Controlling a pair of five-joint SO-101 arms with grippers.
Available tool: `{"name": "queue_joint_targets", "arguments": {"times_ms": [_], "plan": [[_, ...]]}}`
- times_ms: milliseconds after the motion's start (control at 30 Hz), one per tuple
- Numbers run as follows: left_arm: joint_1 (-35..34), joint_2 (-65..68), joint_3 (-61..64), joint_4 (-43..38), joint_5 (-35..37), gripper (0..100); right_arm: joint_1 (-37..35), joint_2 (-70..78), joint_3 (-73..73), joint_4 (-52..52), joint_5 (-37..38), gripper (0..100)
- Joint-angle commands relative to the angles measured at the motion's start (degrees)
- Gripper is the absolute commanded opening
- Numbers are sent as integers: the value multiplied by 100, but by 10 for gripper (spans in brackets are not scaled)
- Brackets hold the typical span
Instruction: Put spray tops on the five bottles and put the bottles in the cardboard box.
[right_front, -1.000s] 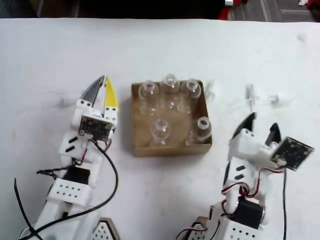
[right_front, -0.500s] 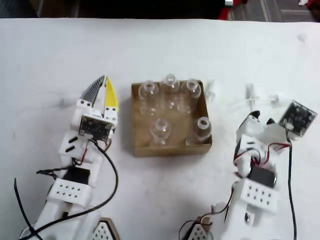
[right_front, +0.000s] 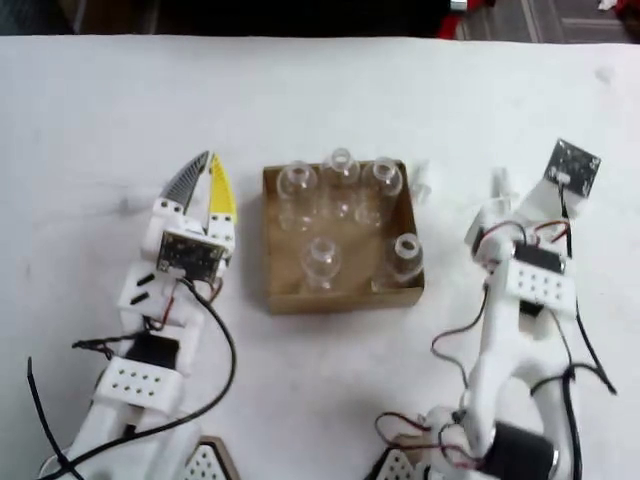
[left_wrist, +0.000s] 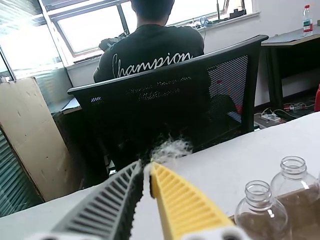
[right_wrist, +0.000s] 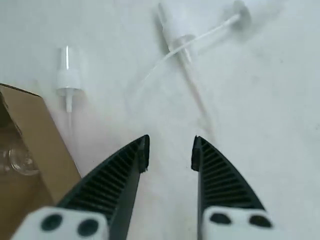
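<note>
Bottles: I'm seeing five clear, round-bodied bottles (right_front: 322, 258) standing upright inside the cardboard box, their necks open and bare of tops.
Cardboard box: the brown, shallow, square box (right_front: 340, 298) is sitting open-topped in the middle of the table, between the two arms.
Spray tops: white spray tops with thin, clear dip tubes are lying on their sides on the table off the box's right side. One spray top (right_wrist: 66, 75) is lying near the box's corner. Another (right_wrist: 180, 25) is lying farther out, with its tube trailing across the surface.
Right claw: the right claw (right_wrist: 170, 147) is pointing down at the table near those tops. Its black ribbed fingers are standing apart, gripping nothing and touching neither top.
Left claw: the left claw (left_wrist: 145, 167) is sitting left of the box. Its grey and yellow ribbed fingers are meeting at the tips, with nothing between them.
Table: the table (right_front: 100, 100) is showing a white, matte surface.
</note>
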Motion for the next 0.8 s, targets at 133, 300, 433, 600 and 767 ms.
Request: {"name": "queue_joint_targets", "arguments": {"times_ms": [133,300,433,600,767], "plan": [[-224,-75,-211,-44,325,28,-215,919,-651,-163,70,115],[-1121,-22,-1363,1591,1565,30,-224,1191,-651,-409,70,115],[-1314,743,-2620,2760,1468,30,-180,1323,-633,-699,70,115],[-1341,2264,-4510,4132,659,30,-171,1631,-668,-927,79,115],[-1332,3389,-6611,6453,-1319,30,-66,1719,-756,-927,79,115]]}}
